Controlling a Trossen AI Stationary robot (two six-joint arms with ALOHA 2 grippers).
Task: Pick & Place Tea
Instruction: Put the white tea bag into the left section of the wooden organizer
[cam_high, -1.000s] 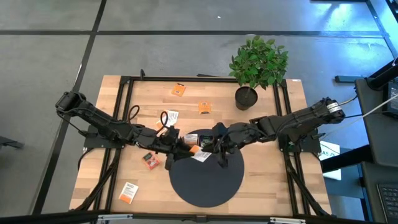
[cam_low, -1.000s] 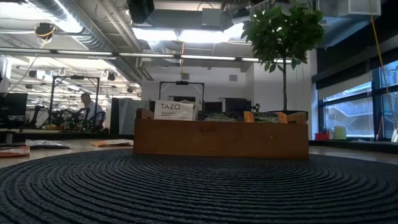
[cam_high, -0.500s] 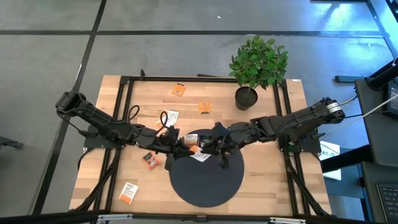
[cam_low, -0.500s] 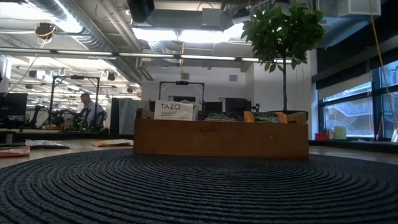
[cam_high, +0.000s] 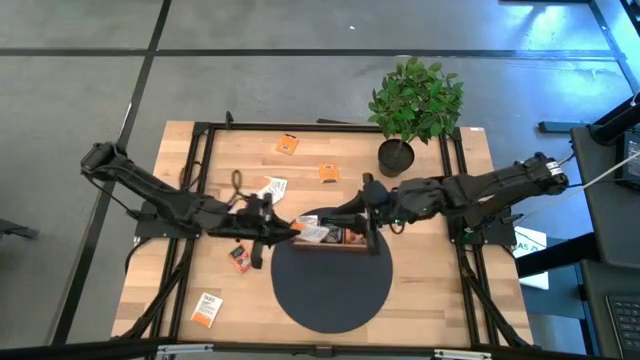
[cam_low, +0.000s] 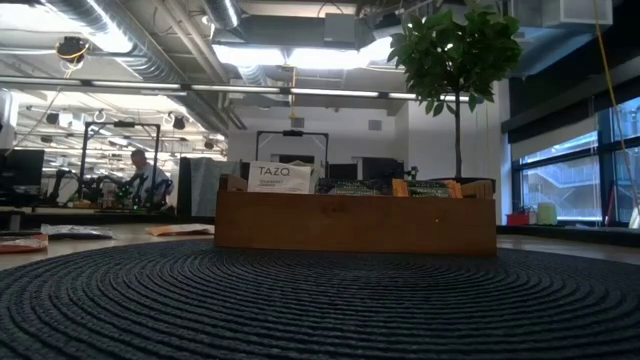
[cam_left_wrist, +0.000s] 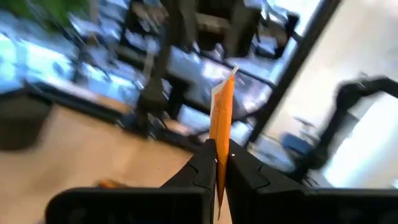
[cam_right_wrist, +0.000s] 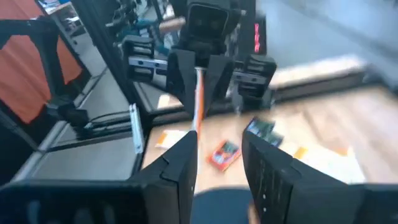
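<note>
My left gripper (cam_left_wrist: 217, 163) is shut on an orange tea sachet (cam_left_wrist: 222, 112), held in the air by the left end of the brown wooden tray (cam_high: 330, 238). The tray stands on the far edge of the dark round mat (cam_high: 332, 285), with several sachets in it (cam_low: 280, 176). My right gripper (cam_right_wrist: 217, 168) stands open and empty above the tray (cam_high: 338, 216), facing the left one (cam_right_wrist: 199, 68). Loose sachets lie flat on the table: two orange (cam_high: 287, 144) (cam_high: 329, 172), one white (cam_high: 272, 187), one red (cam_high: 240, 257), one white-and-orange (cam_high: 207, 308). My left gripper pinches the orange sachet between its two fingers by one edge (cam_left_wrist: 217, 171). The fingers lie about level and come from the table's left. The sachet stands on edge and sticks out past the fingertips (cam_right_wrist: 198, 102), lifted clear of table and tray.
A potted plant (cam_high: 412, 100) stands at the far right of the table, behind my right arm. Black frame rails (cam_high: 195, 180) run along the table's left and right sides. Beyond the table is a workshop where a person (cam_low: 145, 180) sits far off.
The two grippers, which met over the tray a second ago, have drawn apart and risen. My left gripper has gone toward the table's left edge with the orange sachet. My right gripper has mostly risen, staying above the tray.
</note>
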